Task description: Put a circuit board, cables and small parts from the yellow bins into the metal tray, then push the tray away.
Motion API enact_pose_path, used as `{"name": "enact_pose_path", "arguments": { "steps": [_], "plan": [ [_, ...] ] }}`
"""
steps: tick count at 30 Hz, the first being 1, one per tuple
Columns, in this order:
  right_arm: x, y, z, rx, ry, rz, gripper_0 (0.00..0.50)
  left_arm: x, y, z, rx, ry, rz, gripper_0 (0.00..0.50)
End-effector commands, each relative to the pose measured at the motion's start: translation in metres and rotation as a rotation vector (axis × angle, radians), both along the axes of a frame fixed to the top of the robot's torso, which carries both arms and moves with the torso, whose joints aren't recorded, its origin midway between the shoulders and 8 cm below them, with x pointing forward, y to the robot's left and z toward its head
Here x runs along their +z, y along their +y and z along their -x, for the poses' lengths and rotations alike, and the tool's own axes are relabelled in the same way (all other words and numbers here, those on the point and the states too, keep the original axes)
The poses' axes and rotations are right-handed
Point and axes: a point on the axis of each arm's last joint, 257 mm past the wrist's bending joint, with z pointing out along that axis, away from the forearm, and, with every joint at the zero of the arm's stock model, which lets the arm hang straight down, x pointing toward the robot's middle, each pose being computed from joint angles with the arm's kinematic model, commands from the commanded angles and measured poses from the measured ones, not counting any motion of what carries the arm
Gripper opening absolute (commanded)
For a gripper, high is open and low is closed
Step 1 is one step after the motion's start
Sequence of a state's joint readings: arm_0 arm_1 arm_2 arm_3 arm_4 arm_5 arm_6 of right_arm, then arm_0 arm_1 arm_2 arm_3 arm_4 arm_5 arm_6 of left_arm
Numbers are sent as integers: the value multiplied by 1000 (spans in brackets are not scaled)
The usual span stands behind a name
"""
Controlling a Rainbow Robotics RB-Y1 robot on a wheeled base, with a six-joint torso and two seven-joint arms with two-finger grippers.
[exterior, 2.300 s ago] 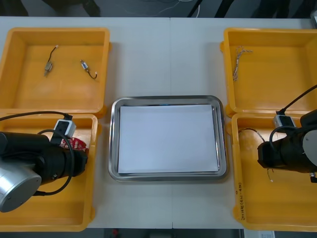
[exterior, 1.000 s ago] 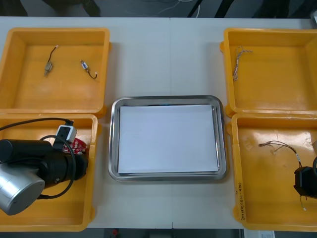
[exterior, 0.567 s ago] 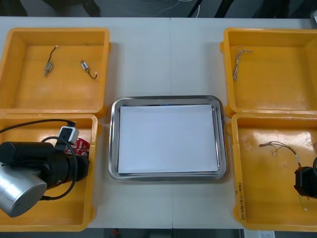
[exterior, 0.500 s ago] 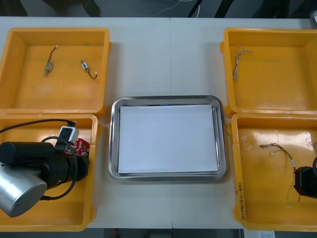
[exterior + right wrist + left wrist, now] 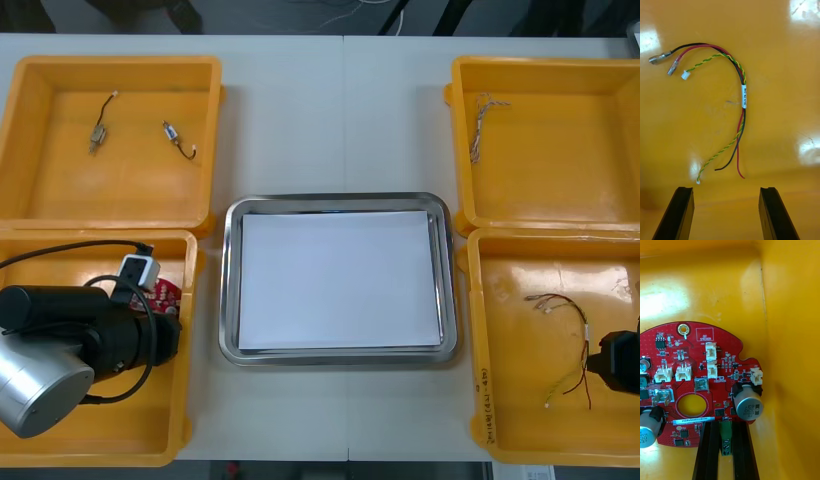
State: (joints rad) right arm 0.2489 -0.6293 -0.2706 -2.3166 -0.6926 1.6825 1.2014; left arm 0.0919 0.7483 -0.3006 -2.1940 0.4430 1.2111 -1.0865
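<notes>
My left gripper is shut on the edge of a round red circuit board, with the board's green connector between the fingers. Both are inside the near-left yellow bin, close to its right wall; in the front view the board peeks out beside the left arm. A red and yellow cable with black strands lies loose on the floor of the near-right bin. My right gripper is open just short of the cable's near ends, touching nothing. The front view has that cable left of the right gripper.
The metal tray, white inside, sits between the bins. The far-left bin holds two small metal parts. A twisted blue and white cable lies in the far-right bin.
My right gripper has opened and let go of the red and yellow cable, which dropped onto the bin floor. The left gripper has shut on the board; its arm barely moved.
</notes>
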Motion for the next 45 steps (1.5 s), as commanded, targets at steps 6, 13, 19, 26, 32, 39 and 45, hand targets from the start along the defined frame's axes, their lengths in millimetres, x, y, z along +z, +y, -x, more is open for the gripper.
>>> {"name": "enact_pose_path", "arguments": {
  "steps": [6, 13, 19, 26, 32, 39, 45],
  "plan": [
    [51, -4, -39, 2, -73, 53, 500, 5, 15, 3, 68, 10, 43, 0],
    [61, -8, -60, 38, -76, 50, 500, 17, 16, -4, 73, -2, 60, 0],
    [63, -22, -74, 114, -75, 98, 500, 31, 16, -2, 77, 11, 72, 0],
    [62, -37, -86, 185, -71, 135, 500, 54, 21, 6, 81, 17, 48, 0],
    [53, -42, -87, 238, -50, 140, 500, 77, 26, 9, 85, 12, 56, 0],
    [39, -42, -89, 238, -36, 109, 500, 114, 34, 13, 69, 24, 49, 0],
    [21, -44, -94, 227, -29, 84, 500, 140, 40, 17, 44, 49, 16, 0]
  ]
}}
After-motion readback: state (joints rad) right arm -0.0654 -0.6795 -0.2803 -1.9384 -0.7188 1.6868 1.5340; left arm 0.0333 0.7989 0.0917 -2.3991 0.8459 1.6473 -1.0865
